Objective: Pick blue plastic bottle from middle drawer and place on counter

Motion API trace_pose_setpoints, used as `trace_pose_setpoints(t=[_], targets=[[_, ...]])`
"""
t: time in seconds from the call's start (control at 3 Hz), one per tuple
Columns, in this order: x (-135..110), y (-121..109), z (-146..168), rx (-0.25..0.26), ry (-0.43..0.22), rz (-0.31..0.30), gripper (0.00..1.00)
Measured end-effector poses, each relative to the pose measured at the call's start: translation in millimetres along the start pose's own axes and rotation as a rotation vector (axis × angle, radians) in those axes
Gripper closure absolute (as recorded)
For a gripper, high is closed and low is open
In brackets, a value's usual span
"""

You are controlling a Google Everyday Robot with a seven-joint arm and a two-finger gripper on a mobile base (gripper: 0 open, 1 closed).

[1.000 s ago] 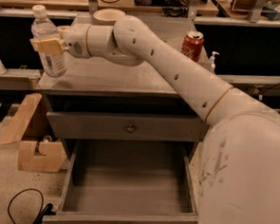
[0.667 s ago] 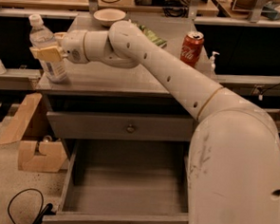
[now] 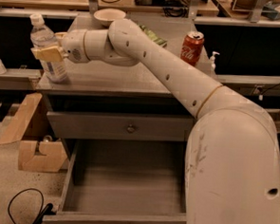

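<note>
Only the one camera view to go on, so here goes.

The gripper (image 3: 45,45) is out over the left front corner of the counter (image 3: 132,78), at the end of the arm that reaches in from the right. The tan fingers (image 3: 47,54) sit on either side of the blue plastic bottle (image 3: 40,34): one crosses the front of the label, the other peeks out behind. To me the jaws look to be just starting to open around the bottle's middle.

The bottle is upright, white cap on top. Its base looks like it's touching the counter or just about there, very close to the left edge. The middle drawer (image 3: 125,189) is pulled out below with nothing in it that I can see, and the closed drawer front (image 3: 129,128) with the knob sits above it. So I'd say the pick is done and we're at the set-down.

How to do this bit well, imo:
- Make sure the base is flat on the top before letting go. A tall, slim bottle tips easily if it drops even a little.
- That corner is tight. Nudging it inward first would give more margin against it going over the edge.
- Open the fingers evenly and back off to the right, level, so neither pad drags the label.
- The Coke can (image 3: 192,48) and the bowl (image 3: 109,16) are well apart from the bottle, so the retreat path looks fine.
</note>
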State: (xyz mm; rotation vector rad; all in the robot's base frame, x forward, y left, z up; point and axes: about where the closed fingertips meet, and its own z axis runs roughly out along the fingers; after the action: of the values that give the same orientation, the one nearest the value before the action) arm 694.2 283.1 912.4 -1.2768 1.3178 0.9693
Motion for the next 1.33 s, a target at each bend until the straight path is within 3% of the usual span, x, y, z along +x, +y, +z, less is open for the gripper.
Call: trace_pose_setpoints(t=[1.0,1.33], targets=[[-0.4,2.3,3.3,-0.006,-0.001,0.0,0.16],[-0.5,4.1,5.9,-0.011,-0.001,0.001,0.0]])
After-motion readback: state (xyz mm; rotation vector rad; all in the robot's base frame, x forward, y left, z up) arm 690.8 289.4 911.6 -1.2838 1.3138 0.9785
